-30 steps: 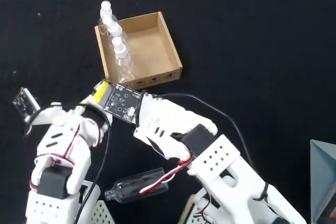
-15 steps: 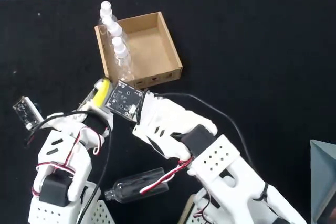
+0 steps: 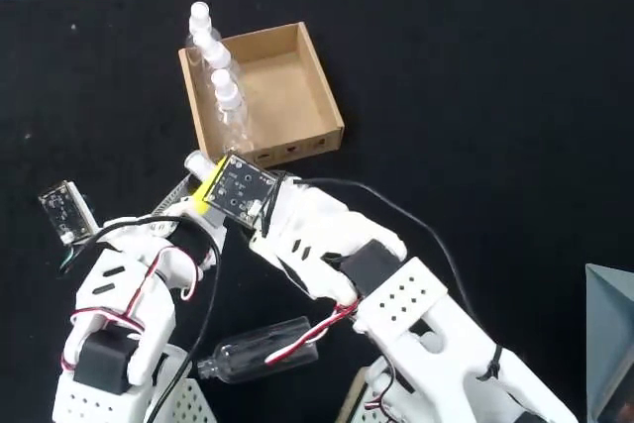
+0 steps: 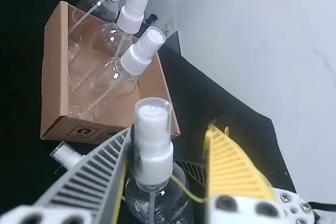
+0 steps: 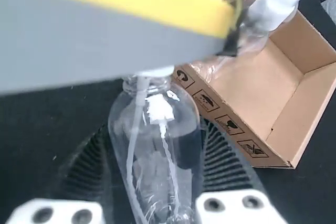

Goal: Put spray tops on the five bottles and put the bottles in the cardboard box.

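Looks like you're on bottle four. Your right fingers (image 5: 220, 156) are clenched on the bottle (image 5: 152, 182), holding it upright just off the box (image 3: 280, 86), at about 6 o'clock from its front-left corner. The spray top (image 4: 152, 135) sits on the neck with its tube down inside. Your left fingers (image 4: 100, 174) are released around the top: the grey one is touching it, the yellow one stands apart. I can't tell whether the top is pushed fully home, so I'd check that before letting it go.

Three capped bottles (image 3: 226, 96) already stand along the box's 9 o'clock wall. The last bottle (image 3: 263, 349) lies uncapped on the counter (image 3: 475, 96) at 6 o'clock, between the arm bases.

For the next move I'd pull the left arm clear, then carry the bottle toward 12 o'clock and over the front wall. Set it down beside the three without knocking them.
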Robot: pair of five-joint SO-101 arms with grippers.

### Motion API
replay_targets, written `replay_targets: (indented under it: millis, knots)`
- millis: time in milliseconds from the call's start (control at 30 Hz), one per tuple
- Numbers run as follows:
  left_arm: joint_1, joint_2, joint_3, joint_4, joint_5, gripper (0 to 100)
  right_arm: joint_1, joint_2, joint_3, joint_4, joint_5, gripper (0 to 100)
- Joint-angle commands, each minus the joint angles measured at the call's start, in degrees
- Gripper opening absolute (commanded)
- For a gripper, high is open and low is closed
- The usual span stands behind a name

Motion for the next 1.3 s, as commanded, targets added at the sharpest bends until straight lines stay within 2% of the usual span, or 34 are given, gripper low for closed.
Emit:
replay_targets:
  millis: [0, 133, 267, 500, 700, 933, 1267]
  knots:
    - [0.6, -0.5, -1.6, -0.2, -0.5, 21, 1.7, -2.9, -0.4, -3.3, -3.2, 6.0]
    - [0.6, -0.5, -1.7, -0.2, -0.4, 21, 2.5, -2.9, -0.5, -3.3, -4.2, 6.0]
    - [0.5, -0.6, -2.6, 0.3, 3.0, 21, 3.8, -2.9, -0.6, -3.8, -4.2, 6.0]
    - [-4.3, -0.6, -3.2, -0.1, 3.5, 21, 4.7, -2.9, -0.5, -5.8, -10.2, 6.2]
    - [-6.0, -0.6, -3.2, -0.2, 5.8, 21, 4.7, -2.9, -0.5, -5.8, -10.1, 6.4]
    - [-11.6, -0.6, -4.7, -0.2, 8.4, 21, 4.8, -3.0, -0.6, -5.6, -10.2, 6.4]
    - [-13.7, -0.6, -4.4, -0.3, 8.2, 21, 4.7, -16.2, 4.3, -4.5, -10.2, 6.4]
